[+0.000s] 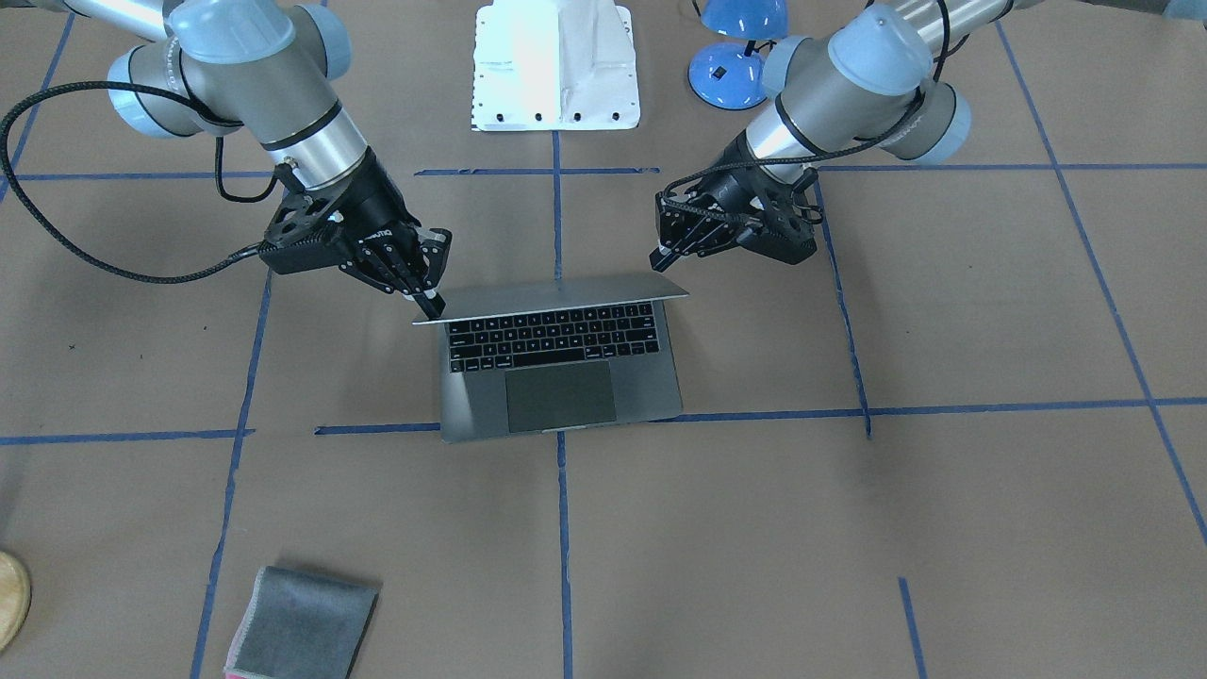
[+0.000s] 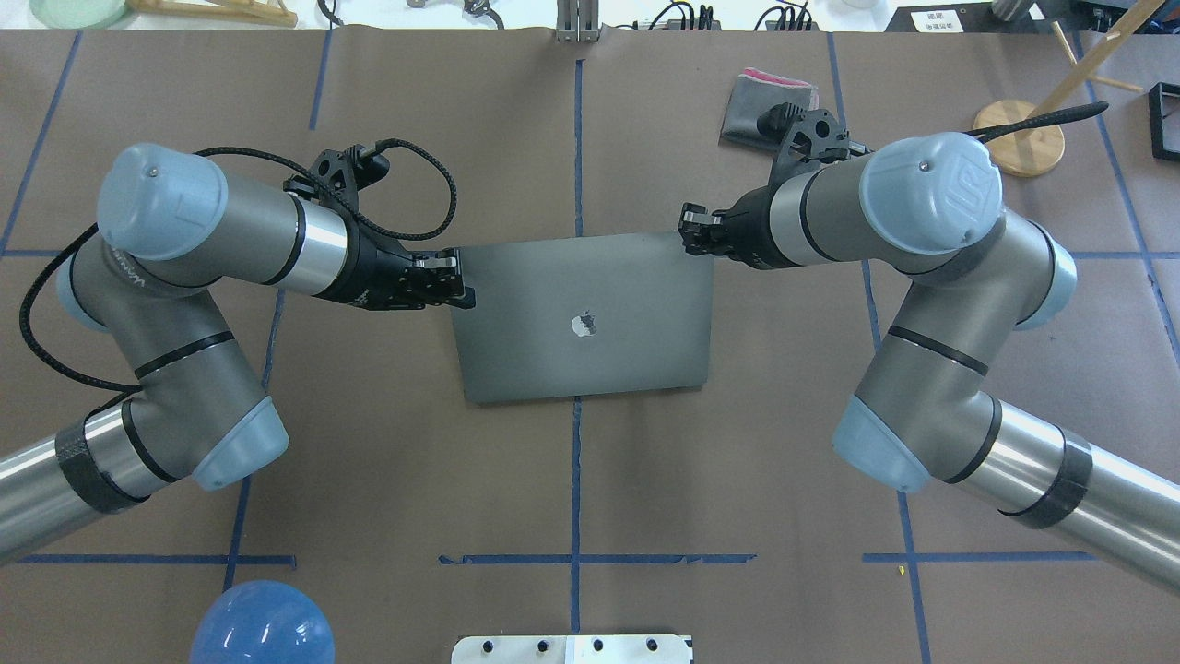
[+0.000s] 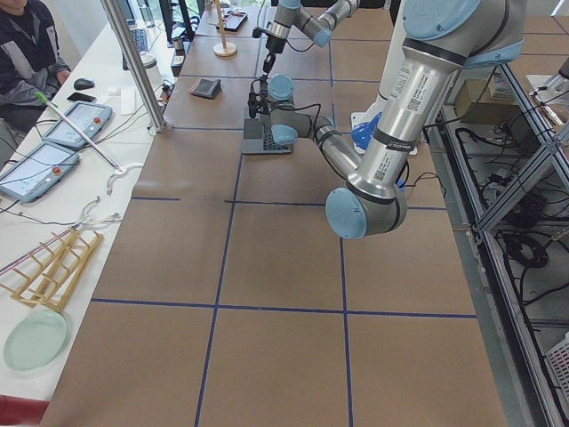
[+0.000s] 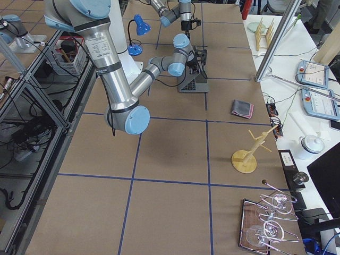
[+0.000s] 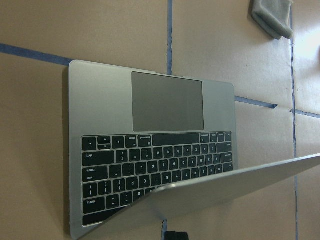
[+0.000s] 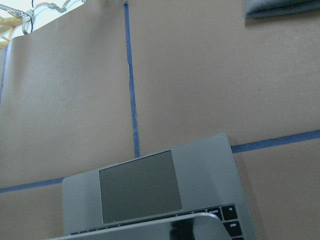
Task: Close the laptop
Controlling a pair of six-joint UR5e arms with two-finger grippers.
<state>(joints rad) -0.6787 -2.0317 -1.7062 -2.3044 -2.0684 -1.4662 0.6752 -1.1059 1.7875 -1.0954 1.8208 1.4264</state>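
Note:
The silver-grey laptop (image 1: 556, 396) sits half open at the table's middle, its lid (image 2: 590, 277) tilted low over the black keyboard. The apple logo faces up in the overhead view. My left gripper (image 2: 458, 281) is shut, its tip at the lid's top corner on my left side; it also shows in the front view (image 1: 662, 258). My right gripper (image 1: 432, 304) is shut, its tip touching the lid's other top corner (image 2: 693, 236). The left wrist view shows the keyboard and trackpad (image 5: 167, 102) under the lid's edge. The right wrist view shows the trackpad (image 6: 140, 187).
A folded grey cloth (image 1: 302, 627) lies beyond the laptop on the far side (image 2: 770, 97). A blue lamp (image 1: 735, 47) and a white base plate (image 1: 556, 66) stand near the robot. A wooden stand (image 2: 1019, 148) is at the far right.

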